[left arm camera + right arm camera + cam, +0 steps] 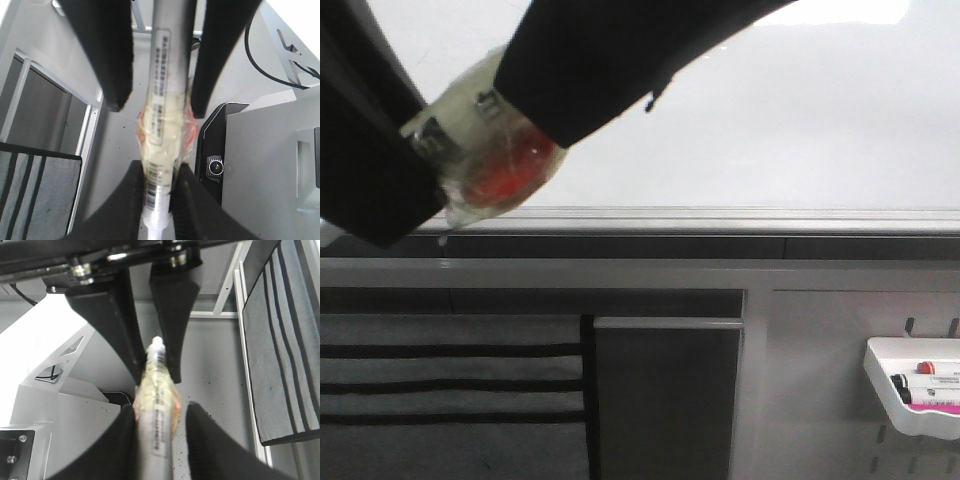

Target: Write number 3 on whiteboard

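The whiteboard (770, 120) fills the upper front view, glossy white above its grey bottom rail (740, 222). No number 3 shows on it. A marker (492, 160), grey-bodied and wrapped in clear tape over a red part, hangs in front of the board's lower left. My right gripper is shut on the marker's white end (156, 175). My left gripper is open around the marker's grey body (155, 425), with a gap on one side. The two grippers face each other along the marker.
A white tray (920, 415) holding several markers hangs on the grey perforated panel at the lower right. Below the rail are a dark grey panel (665, 400) and a grey striped fabric surface (440, 400).
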Action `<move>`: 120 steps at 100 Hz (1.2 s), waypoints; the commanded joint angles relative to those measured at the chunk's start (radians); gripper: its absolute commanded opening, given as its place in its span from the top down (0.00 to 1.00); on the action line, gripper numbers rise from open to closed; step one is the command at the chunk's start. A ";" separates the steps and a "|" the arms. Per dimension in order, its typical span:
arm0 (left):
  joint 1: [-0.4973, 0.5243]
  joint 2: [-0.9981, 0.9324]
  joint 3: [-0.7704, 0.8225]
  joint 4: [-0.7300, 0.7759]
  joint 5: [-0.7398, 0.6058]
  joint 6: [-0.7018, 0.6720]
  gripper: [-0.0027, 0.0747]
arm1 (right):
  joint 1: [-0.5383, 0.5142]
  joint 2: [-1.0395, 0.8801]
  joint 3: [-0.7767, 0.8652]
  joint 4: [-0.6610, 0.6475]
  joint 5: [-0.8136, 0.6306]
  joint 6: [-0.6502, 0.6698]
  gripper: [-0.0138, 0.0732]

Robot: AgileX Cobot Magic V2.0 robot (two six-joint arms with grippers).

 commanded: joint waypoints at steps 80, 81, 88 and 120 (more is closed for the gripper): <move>0.074 -0.119 -0.097 0.001 -0.073 -0.050 0.37 | -0.040 -0.066 -0.105 -0.126 0.006 0.148 0.84; 0.074 -0.119 -0.099 0.004 -0.074 -0.050 0.37 | -0.046 -0.069 -0.107 -0.137 0.006 0.161 0.84; 0.122 -0.166 -0.097 0.011 -0.070 -0.056 0.37 | -0.088 -0.106 -0.113 -0.179 0.010 0.225 0.84; 0.355 -0.299 -0.015 0.009 -0.074 -0.150 0.37 | -0.416 -0.268 -0.017 -0.219 0.069 0.473 0.84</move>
